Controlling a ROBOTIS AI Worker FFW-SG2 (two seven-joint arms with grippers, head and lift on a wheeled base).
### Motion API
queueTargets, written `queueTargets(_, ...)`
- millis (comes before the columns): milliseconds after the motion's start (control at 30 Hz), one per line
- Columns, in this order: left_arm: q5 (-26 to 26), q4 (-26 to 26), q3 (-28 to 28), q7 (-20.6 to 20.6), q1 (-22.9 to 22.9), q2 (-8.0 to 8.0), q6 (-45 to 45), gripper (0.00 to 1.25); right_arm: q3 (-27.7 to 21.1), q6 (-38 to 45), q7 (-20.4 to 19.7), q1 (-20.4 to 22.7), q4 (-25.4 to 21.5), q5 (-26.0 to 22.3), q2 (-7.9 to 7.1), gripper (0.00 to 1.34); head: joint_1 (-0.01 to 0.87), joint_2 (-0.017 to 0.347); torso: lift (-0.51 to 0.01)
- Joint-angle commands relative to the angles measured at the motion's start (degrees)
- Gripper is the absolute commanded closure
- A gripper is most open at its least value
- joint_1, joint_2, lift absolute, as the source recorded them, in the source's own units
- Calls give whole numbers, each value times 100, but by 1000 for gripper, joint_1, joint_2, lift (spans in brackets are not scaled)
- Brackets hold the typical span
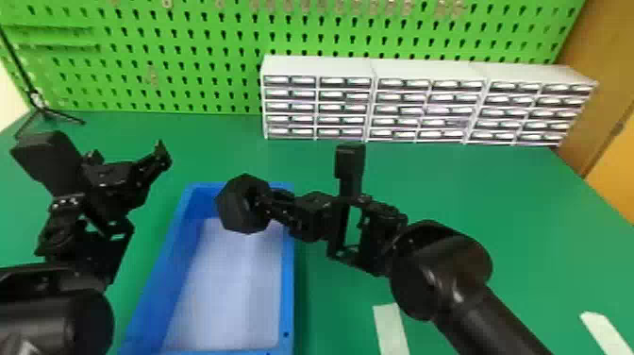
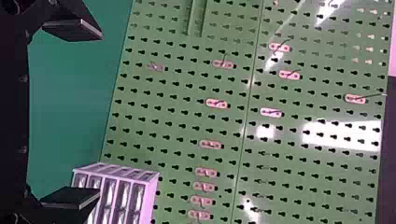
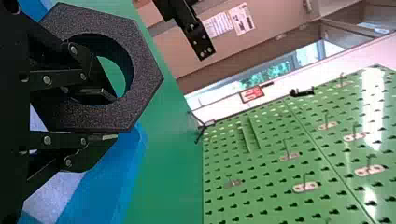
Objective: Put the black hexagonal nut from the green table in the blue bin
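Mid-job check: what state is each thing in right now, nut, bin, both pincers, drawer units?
Black hexagonal nut: gripped by its wall, held up over the bin's far end, not yet released.
Blue bin: open-topped, on the table.
Right pincer: shut on the nut, one finger through its hole.
Left pincer: open, holding nothing.
Drawer units: upright, side by side.
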Motion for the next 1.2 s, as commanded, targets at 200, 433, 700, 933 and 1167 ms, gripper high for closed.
queueTargets(200, 0, 48, -106, 0, -62, 0, -9, 107, 356, 157, -59, -163, -11, -32, 123, 1030, 692, 8, -97)
queueTargets(433, 0, 48, -106, 0, -80, 0, -35, 108, 470, 192, -77, -190, -11, -111, 71, 895, 692, 8, -97)
queueTargets(700, 0, 65, -124, 0, -80, 0, -53, 110, 418, 306, -173, -146, -2, -287, 62, 252, 692, 8, -97)
queueTargets(933, 0, 65, -132, 0, -80, 0, -61, 111, 418, 332, -173, -154, -2, -278, 62, 240, 692, 8, -97)
queueTargets(1167, 9, 65, -132, 0, -80, 0, -61, 111, 426, 385, -173, -163, -2, -278, 62, 246, 692, 8, -97)
